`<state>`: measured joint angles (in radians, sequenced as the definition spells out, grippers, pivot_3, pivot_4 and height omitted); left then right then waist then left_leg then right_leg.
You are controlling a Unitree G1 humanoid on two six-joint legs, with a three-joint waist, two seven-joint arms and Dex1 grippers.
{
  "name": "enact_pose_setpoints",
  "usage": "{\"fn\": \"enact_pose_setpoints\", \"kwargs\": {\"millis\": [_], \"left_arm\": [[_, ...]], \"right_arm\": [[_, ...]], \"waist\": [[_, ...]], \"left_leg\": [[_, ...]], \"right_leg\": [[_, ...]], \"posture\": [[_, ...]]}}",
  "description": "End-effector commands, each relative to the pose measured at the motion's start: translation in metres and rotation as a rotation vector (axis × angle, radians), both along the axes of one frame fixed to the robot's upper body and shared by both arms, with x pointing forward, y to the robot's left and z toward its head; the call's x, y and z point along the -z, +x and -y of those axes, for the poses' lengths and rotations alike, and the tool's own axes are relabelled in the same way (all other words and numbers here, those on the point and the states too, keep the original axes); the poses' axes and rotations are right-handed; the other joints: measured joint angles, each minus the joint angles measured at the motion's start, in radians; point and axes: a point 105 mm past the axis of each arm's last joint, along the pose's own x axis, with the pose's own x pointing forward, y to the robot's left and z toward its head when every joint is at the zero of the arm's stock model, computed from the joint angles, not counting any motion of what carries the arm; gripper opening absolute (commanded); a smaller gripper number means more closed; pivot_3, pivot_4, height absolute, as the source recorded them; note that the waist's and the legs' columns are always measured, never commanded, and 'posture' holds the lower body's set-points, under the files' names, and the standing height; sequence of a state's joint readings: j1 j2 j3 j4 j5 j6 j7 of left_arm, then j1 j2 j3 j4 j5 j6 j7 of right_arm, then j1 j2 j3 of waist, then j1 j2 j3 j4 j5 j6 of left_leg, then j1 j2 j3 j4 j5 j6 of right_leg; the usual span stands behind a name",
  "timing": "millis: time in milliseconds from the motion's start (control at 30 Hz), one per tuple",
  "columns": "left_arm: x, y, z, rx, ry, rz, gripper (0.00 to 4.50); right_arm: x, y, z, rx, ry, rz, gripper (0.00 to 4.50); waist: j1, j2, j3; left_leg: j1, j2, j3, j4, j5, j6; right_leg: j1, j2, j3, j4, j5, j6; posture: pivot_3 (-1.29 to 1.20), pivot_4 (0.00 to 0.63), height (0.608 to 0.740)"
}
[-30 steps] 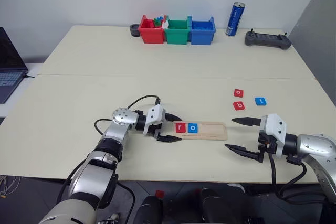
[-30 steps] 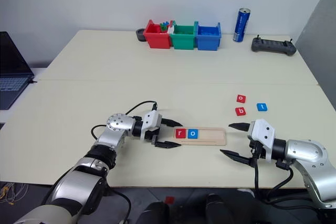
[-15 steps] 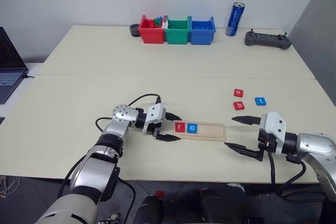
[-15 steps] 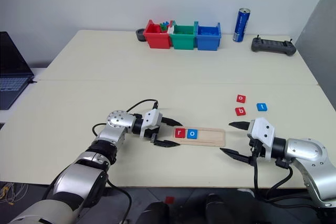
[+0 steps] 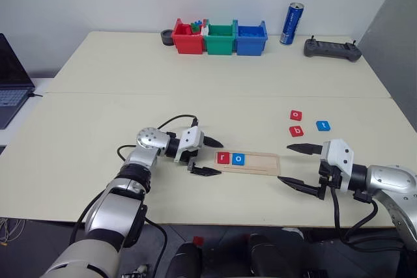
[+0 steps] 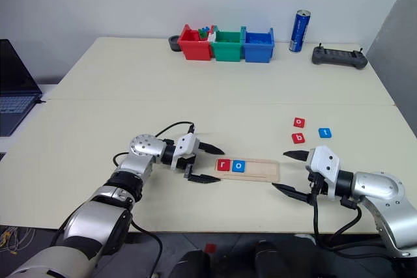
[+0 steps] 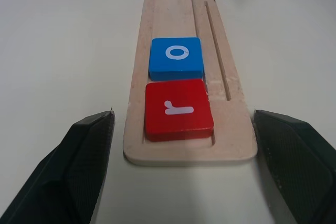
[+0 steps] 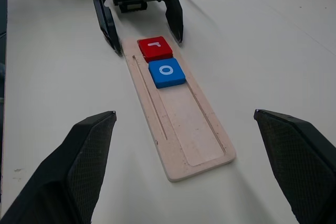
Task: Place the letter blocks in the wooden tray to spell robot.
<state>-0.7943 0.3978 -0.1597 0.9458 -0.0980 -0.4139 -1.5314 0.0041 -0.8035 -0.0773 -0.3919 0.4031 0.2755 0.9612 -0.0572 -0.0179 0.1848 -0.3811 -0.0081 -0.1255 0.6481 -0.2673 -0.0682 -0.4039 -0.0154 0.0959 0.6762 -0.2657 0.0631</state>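
The wooden tray (image 5: 254,163) lies near the table's front edge and holds a red "r" block (image 7: 178,109) and a blue "o" block (image 7: 176,57) at its left end. My left gripper (image 5: 207,156) is open and empty just off that end, fingers either side of it without touching. My right gripper (image 5: 300,167) is open and empty a little past the tray's right end. Loose on the table beyond the right gripper lie a red "o" block (image 5: 296,115), a red "b" block (image 5: 296,131) and a blue "t" block (image 5: 323,125).
Red, green and blue bins (image 5: 219,38) stand at the back with a dark round object (image 5: 167,37) beside them. A blue can (image 5: 292,23) and a black controller (image 5: 332,49) sit at the back right. A laptop (image 5: 12,79) is at the far left.
My left gripper has drawn back slightly from the tray's left end. The right gripper and the blocks have not moved.
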Motion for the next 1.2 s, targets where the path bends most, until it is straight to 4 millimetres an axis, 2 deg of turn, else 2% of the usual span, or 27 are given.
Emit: {"fn": "enact_pose_setpoints", "kwargs": {"millis": [33, 200, 333, 467, 633, 900, 1033, 1200], "left_arm": [[-0.023, 0.000, -0.005, -0.008, -0.056, 0.041, 4.48], [-0.048, -0.005, -0.001, -0.079, -0.160, 0.064, 4.48], [-0.063, -0.021, 0.014, -0.125, -0.258, 0.056, 4.48], [-0.057, -0.032, 0.023, -0.192, -0.292, 0.011, 4.48], [-0.054, -0.041, 0.032, -0.215, -0.304, -0.014, 4.48], [-0.059, -0.037, 0.030, -0.216, -0.291, 0.008, 4.48], [-0.060, -0.035, 0.027, -0.227, -0.285, 0.017, 4.48], [-0.061, -0.034, 0.027, -0.231, -0.288, 0.022, 4.48]], "right_arm": [[-0.013, 0.001, 0.002, 0.032, 0.007, 0.055, 4.50], [-0.026, 0.018, 0.011, 0.234, 0.072, 0.079, 4.50], [-0.032, 0.037, 0.024, 0.481, 0.175, 0.096, 4.50], [-0.006, 0.056, 0.047, 0.732, 0.106, 0.062, 4.50], [0.013, 0.073, 0.057, 0.898, 0.135, -0.026, 4.50], [0.018, 0.090, 0.055, 0.955, 0.189, -0.057, 4.50], [0.017, 0.092, 0.061, 0.981, 0.177, -0.039, 4.50], [0.016, 0.091, 0.058, 0.980, 0.189, -0.047, 4.50]], "waist": [[0.000, 0.000, 0.000], [0.000, 0.000, 0.000], [0.001, 0.000, 0.000], [0.004, 0.000, 0.000], [0.002, 0.001, 0.000], [0.001, 0.001, 0.000], [0.001, 0.001, 0.000], [0.001, 0.001, 0.000]], "left_leg": [[0.000, 0.000, 0.000, 0.000, 0.000, 0.000], [0.000, 0.000, -0.001, 0.000, 0.000, 0.000], [0.000, 0.001, -0.001, 0.000, 0.000, 0.000], [0.000, 0.000, -0.001, 0.000, 0.000, 0.000], [0.001, 0.001, 0.000, 0.000, 0.000, 0.000], [0.001, 0.000, 0.001, -0.001, 0.000, 0.000], [0.001, 0.000, 0.000, -0.001, 0.000, 0.000], [0.001, 0.000, 0.001, -0.001, 0.000, 0.000]], "right_leg": [[0.000, 0.000, 0.000, 0.000, 0.000, 0.000], [0.000, 0.000, 0.000, 0.001, 0.000, 0.000], [0.000, 0.000, 0.000, 0.001, 0.000, 0.000], [0.000, -0.001, 0.000, 0.001, 0.000, -0.001], [-0.001, 0.000, 0.001, 0.002, -0.001, -0.001], [-0.001, 0.000, 0.001, 0.002, -0.001, -0.001], [-0.001, 0.000, 0.001, 0.002, -0.001, -0.001], [-0.001, 0.000, 0.001, 0.002, -0.001, -0.001]], "posture": [[0.00, 0.150, 0.740], [0.00, 0.150, 0.740], [0.00, 0.150, 0.740], [0.00, 0.150, 0.740], [0.00, 0.150, 0.740], [0.00, 0.150, 0.740], [0.00, 0.150, 0.740], [0.00, 0.150, 0.740]]}}
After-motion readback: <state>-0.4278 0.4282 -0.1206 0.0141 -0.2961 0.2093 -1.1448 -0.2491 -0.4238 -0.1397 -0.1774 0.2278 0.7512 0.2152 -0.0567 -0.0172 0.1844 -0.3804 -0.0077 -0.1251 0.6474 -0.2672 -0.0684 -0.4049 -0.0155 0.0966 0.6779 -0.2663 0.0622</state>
